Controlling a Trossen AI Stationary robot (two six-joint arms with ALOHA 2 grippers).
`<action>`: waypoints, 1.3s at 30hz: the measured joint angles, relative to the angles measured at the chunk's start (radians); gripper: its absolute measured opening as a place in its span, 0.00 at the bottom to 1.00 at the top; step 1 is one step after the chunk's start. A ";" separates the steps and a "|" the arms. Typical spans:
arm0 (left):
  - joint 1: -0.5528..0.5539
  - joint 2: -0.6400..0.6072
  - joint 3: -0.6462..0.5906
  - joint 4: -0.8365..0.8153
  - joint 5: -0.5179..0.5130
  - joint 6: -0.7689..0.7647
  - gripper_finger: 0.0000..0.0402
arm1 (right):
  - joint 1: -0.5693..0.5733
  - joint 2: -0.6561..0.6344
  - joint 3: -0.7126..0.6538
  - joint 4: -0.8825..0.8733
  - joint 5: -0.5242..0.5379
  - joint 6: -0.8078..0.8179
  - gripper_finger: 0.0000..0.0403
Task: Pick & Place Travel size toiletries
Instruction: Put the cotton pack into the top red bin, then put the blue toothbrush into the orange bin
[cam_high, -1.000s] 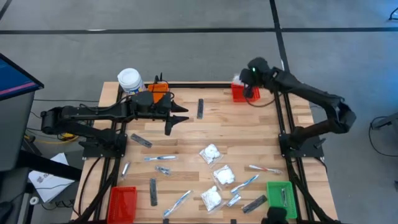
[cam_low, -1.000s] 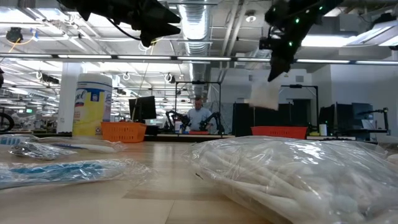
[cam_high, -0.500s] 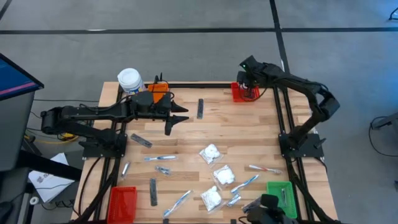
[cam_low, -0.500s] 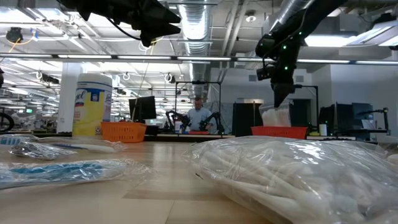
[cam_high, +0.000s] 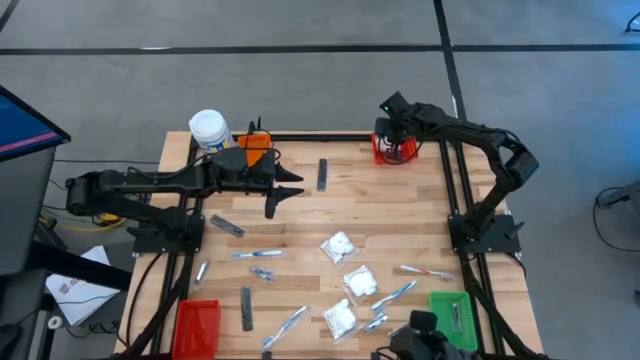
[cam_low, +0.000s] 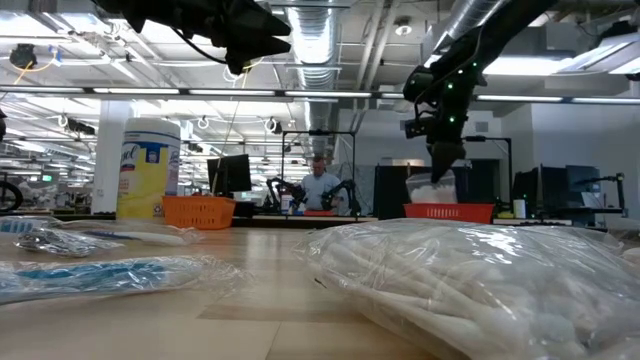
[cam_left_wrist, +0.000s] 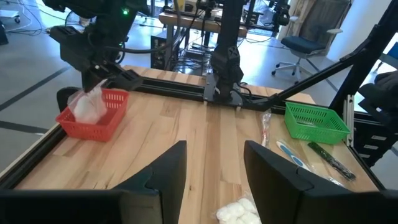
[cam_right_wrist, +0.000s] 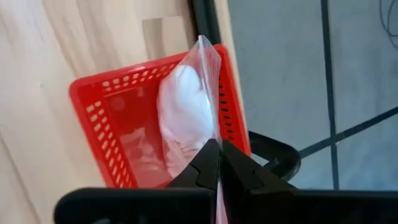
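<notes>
My right gripper (cam_high: 393, 135) is over the red bin (cam_high: 396, 152) at the table's far right corner, shut on a white puffy packet (cam_right_wrist: 183, 118) that hangs into the bin. My left gripper (cam_high: 288, 190) hovers open above the table's far left part, touching nothing. Other toiletries lie flat on the wood: three white packets (cam_high: 340, 245), dark bars (cam_high: 322, 174), toothbrushes (cam_high: 258, 255) and small sachets (cam_high: 377, 322). The low view shows a packet (cam_low: 480, 280) close up. My right gripper pinches the packet's clear plastic top edge (cam_right_wrist: 214, 134) between its two fingers, coming from above and pointing down. The packet hangs below the fingers, its white lower part (cam_left_wrist: 87, 109) inside the red bin's walls. Whether it touches the bin's floor I cannot tell.
An orange bin (cam_high: 255, 145) and a white-capped yellow jar (cam_high: 208, 128) stand at the far left corner. Another red bin (cam_high: 197, 325) is at the near left, a green bin (cam_high: 452, 315) at the near right. A black frame (cam_high: 450, 190) edges the table.
My right gripper has come down and a little toward the table's left, staying shut on the packet. The packet, which hung clear above the red bin, now hangs lower with its bottom part inside the bin.
</notes>
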 joint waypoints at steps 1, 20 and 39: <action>0.000 0.000 0.000 0.000 0.000 0.000 0.38 | -0.001 0.000 0.000 0.005 0.001 0.000 0.00; 0.000 0.000 0.000 0.002 0.000 0.000 0.38 | -0.001 0.000 0.000 0.098 0.017 0.000 0.07; 0.000 0.000 0.000 0.001 0.000 0.000 0.38 | 0.005 0.000 0.000 0.097 0.021 0.312 0.02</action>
